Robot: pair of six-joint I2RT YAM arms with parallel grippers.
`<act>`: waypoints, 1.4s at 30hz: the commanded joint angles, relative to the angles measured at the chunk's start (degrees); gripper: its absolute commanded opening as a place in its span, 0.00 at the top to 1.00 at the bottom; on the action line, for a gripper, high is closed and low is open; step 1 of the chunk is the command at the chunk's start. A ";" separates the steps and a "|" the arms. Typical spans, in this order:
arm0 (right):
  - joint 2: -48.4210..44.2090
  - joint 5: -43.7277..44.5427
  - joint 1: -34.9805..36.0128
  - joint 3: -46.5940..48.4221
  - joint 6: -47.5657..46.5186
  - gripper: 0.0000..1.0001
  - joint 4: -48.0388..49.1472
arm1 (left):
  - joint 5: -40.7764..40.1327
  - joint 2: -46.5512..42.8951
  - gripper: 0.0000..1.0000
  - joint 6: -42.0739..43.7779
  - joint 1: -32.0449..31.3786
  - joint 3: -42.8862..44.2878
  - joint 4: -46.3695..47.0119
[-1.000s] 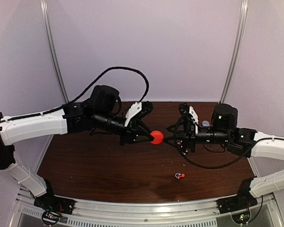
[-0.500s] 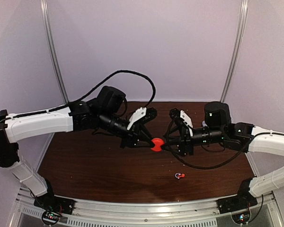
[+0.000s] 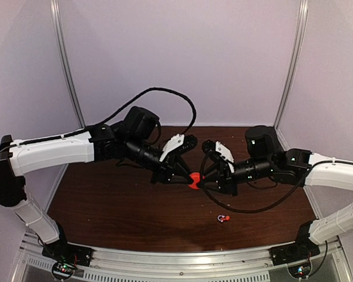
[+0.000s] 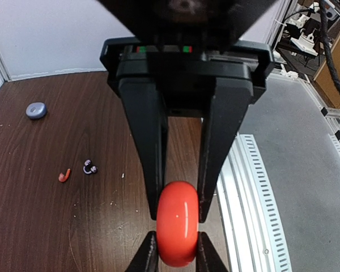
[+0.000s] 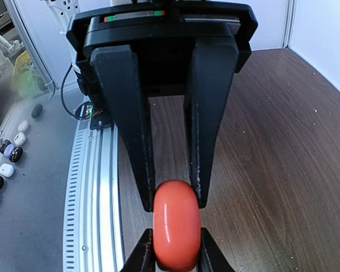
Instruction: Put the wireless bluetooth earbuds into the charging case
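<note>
Dark wood-grain desk (image 3: 117, 205) enclosed by pale lilac walls (image 3: 176, 59) and aluminium posts (image 3: 65, 64), shown from above and from both wrists. Both arms are extended inward, so that the left hand (image 3: 188, 177) and the right hand (image 3: 202, 178) are brought tip to tip over the middle of the desk. A round red charging case (image 3: 194, 182) is gripped between them, set on edge; whether it touches the desk cannot be told. In the left wrist view the case is pinched between the two black fingers (image 4: 150, 170) of the left hand, and the tips of the opposite hand are pressed against its lower sides. In the right wrist view the fingers (image 5: 130, 141) of the right hand are likewise closed against both flanks of the case. Several small pieces are seen lying on the desk, outside any case: near the middle, a hook-shaped red earbud (image 4: 64, 175) and a grey earbud (image 4: 90, 167) just beside it, not touching, and a red-and-white cluster toward the front on the right arm's side. A grey-blue round case (image 4: 36, 110) is seen lying flat on the desk, well apart from them.
</note>
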 commanded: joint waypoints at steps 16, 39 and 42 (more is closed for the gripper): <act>-6.56 0.82 -0.54 -5.90 9.29 0.90 18.56 | -4.36 -13.29 0.45 -8.23 1.83 -17.00 31.55; -8.58 2.66 -0.52 -10.69 14.84 0.86 32.96 | 2.98 -6.39 0.60 -22.99 0.00 -19.37 53.94; -8.40 2.76 -0.52 -11.19 15.37 0.86 33.85 | 2.95 -6.14 0.63 -24.46 -0.18 -19.95 56.40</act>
